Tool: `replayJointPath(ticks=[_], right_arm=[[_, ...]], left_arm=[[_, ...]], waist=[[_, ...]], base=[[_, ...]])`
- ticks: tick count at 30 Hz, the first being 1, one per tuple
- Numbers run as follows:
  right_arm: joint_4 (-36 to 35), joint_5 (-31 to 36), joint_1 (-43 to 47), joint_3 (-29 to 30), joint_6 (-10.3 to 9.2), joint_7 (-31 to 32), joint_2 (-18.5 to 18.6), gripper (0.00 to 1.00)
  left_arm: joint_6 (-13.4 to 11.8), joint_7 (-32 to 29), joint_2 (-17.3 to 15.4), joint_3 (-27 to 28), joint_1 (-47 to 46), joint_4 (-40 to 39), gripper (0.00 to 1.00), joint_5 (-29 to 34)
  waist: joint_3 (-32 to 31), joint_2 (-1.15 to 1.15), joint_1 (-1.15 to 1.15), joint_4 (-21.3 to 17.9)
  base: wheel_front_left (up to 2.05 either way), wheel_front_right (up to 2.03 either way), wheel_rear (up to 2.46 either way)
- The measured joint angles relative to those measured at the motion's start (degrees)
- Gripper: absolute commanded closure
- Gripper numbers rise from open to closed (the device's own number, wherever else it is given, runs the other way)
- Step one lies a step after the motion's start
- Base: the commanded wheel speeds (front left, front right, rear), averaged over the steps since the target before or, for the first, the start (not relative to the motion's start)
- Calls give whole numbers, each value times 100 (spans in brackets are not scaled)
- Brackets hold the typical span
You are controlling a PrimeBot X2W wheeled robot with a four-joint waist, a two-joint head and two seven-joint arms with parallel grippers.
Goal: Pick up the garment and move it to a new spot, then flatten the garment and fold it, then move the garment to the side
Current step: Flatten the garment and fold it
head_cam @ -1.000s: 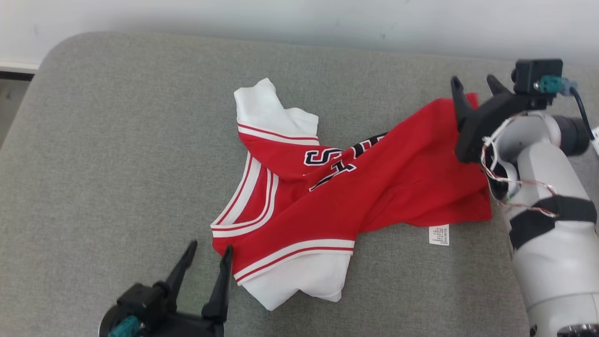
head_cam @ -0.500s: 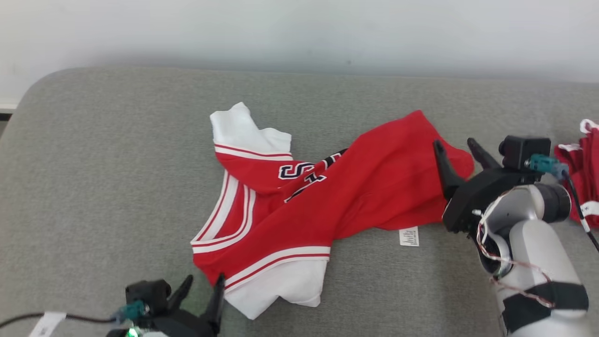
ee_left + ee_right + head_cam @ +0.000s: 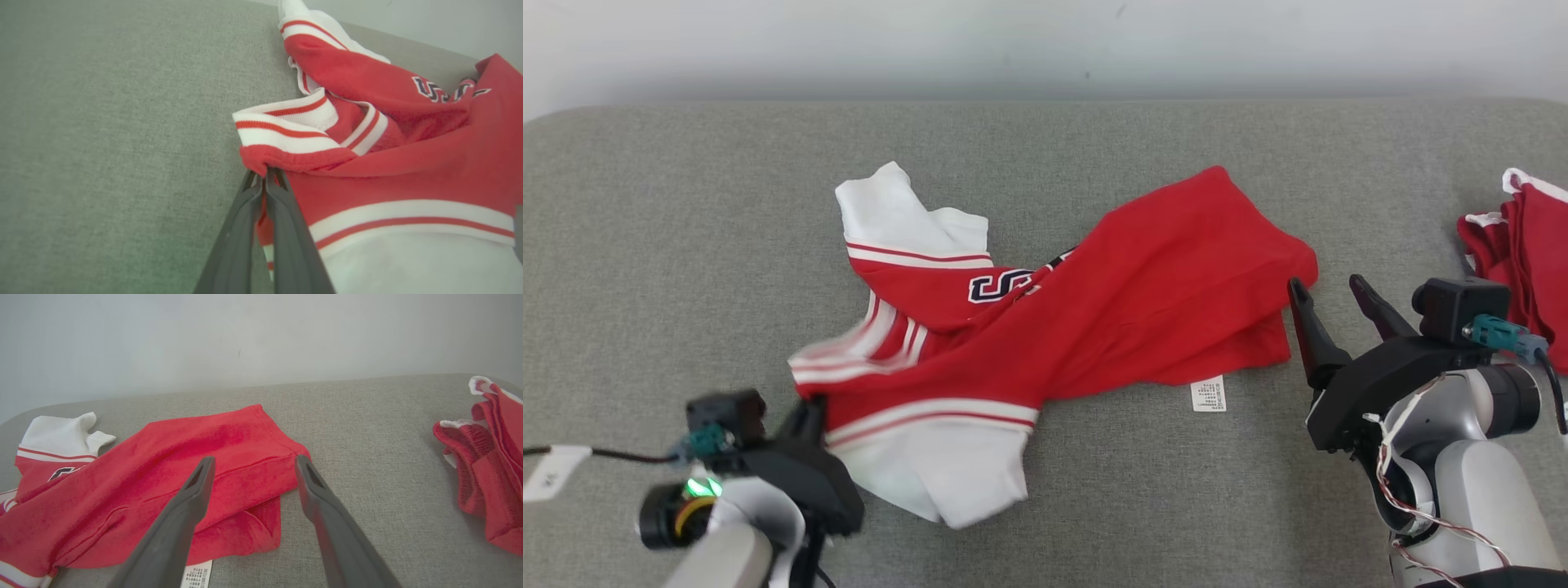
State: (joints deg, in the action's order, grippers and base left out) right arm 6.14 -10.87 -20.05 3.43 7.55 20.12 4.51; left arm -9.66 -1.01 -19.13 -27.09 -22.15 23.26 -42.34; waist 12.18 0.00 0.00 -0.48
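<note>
So the left gripper (image 3: 810,406) is clamped tight on the jersey (image 3: 1143,302), fingers pressed together on a bunched bit of red hem right by the striped trim; the left wrist view shows it clearly (image 3: 264,173). That arm comes in from the near left corner of the grey padded bench (image 3: 670,245), forearm low, fingers angled up and to the right into the cloth

The jersey sits crumpled and twisted across the middle of the bench. One white sleeve pokes toward the far edge, the other white part lies toward the near edge next to the left gripper, and the red body stretches off to the right with a little care label (image 3: 1207,394) sticking out underneath

The right gripper (image 3: 1327,287) is spread wide with nothing in it. Its pale forearm rises from the near right corner, wrist bent, fingers pointing at the far edge just beside the jersey's right end (image 3: 254,459)

More red clothes (image 3: 1523,261) are piled at the right edge
</note>
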Motion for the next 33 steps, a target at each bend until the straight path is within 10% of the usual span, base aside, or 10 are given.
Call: replayJointPath(ticks=[12,14,33], right_arm=[[-303,79,147,73,0,124,-98,0],[-307,78,151,59,0,137,-105,0],[-608,80,754,482,0,365,-154,0]], left_arm=[[-143,445,-97,78,-999,303,100,396],[-135,442,-59,-12,-1077,452,0,455],[64,303,-99,27,640,-297,0,-265]], waist=[[36,0,0,36],[29,0,0,27],[-269,0,0,179]], base=[[0,0,0],[0,0,0],[0,0,0]])
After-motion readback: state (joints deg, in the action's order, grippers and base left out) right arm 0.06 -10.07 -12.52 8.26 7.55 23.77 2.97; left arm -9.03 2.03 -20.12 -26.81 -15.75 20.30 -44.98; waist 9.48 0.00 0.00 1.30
